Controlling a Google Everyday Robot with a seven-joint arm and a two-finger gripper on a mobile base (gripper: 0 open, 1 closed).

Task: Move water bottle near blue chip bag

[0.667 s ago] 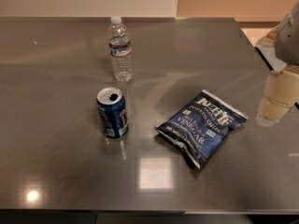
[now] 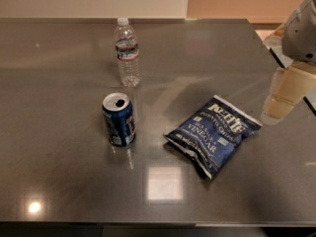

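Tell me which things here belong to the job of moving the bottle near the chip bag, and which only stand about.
For the job:
- bottle, upright at the back of the table
- chip bag, flat, right of centre
- gripper, at the right edge, beside the bag, far from the bottle

Just standing about:
- can, upright, in front of the bottle

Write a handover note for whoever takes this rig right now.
Gripper: at the right edge, above the table, right of the bag, nothing in it.
Bottle: upright at the back of the table, apart from the gripper.
Can: upright, just in front of the bottle.
Bag: lying flat, right of the can.
Done: nothing yet.
Left: reach the bottle, grasp it, set it beside the bag.
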